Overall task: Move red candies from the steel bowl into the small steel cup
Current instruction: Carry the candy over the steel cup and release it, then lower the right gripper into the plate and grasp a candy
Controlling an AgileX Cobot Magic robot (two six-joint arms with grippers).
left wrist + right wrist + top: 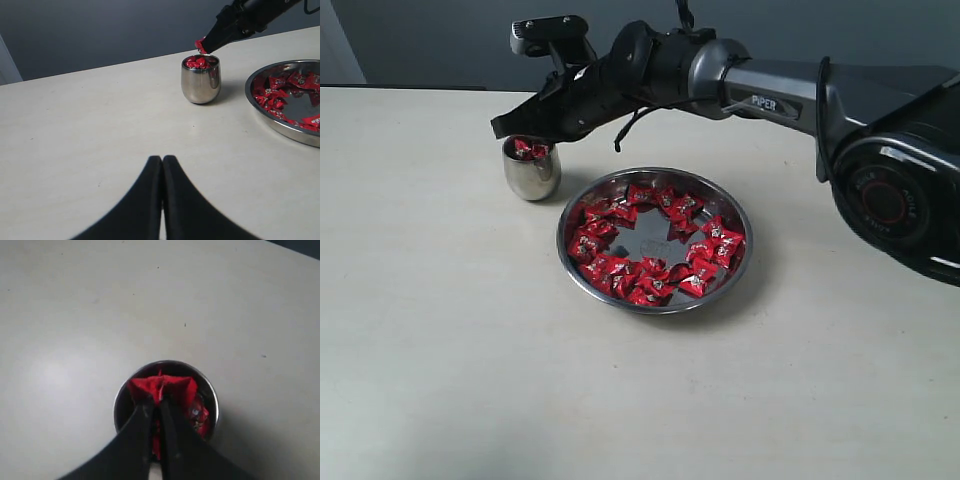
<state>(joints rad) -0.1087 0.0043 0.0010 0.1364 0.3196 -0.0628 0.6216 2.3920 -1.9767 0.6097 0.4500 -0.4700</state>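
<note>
Jaws: right clamped on red candy (161, 385) above small steel cup (200, 85); left together.

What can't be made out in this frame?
- Right wrist view: right gripper and its held candy cover the small steel cup; candies inside uncountable.
- Left wrist view: steel bowl cut off by the picture's edge.
- Exterior view: the gripper itself hides the held candy.
</note>
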